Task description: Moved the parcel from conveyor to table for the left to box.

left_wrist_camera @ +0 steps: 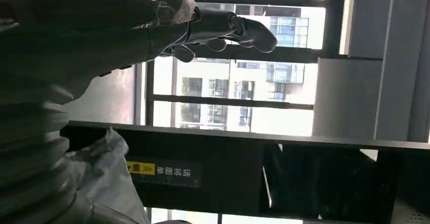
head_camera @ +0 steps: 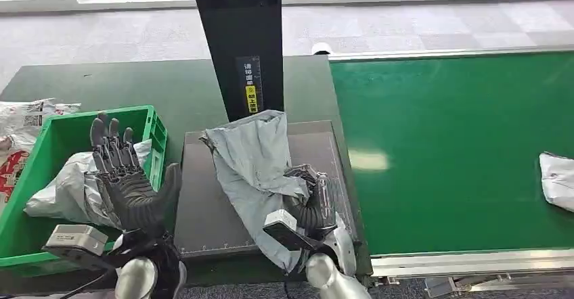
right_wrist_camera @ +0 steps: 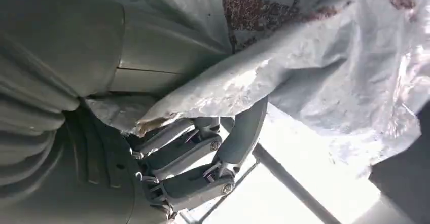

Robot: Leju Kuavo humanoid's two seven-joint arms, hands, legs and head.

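**A:** Parcel (head_camera: 252, 164) first: where is it?

**B:** It's a grey plastic mailer bag, lying lengthwise on the dark mat (head_camera: 203, 204) on the counter (head_camera: 169, 89), just left of the green conveyor (head_camera: 447, 143). Its far end reaches the foot of the black post (head_camera: 240, 35); its near end is bunched at the right hand (head_camera: 313, 204).

**A:** Does the right hand have hold of it?

**B:** Yes. In the head view its fingers are curled into the crumpled bag on the side facing the conveyor. In the right wrist view the parcel (right_wrist_camera: 314, 62) drapes over the hand (right_wrist_camera: 198, 158), with the fingers (right_wrist_camera: 187, 153) folded under the plastic and red print showing on the bag.

**A:** And the left hand?

**B:** The left hand (head_camera: 128, 177) is raised above the near right corner of the green crate (head_camera: 154, 126), fingers spread and pointing away from the robot, holding nothing. The left wrist view shows the hand (left_wrist_camera: 152, 26) with its fingertips (left_wrist_camera: 253, 31) loosely extended against bright windows, nothing between them.

**A:** What's in the crate?

**B:** A pale grey bag (head_camera: 68, 191), partly hidden behind the left hand. More white bags (head_camera: 27, 120) with red print lie on the counter left of the crate.

**A:** Anything on the conveyor?

**B:** A white parcel (head_camera: 558, 180) at the right edge of the belt, cut off by the frame, well apart from the right hand.

**A:** The post?

**B:** It stands at the back of the mat and carries a yellow and black label (head_camera: 251, 86).
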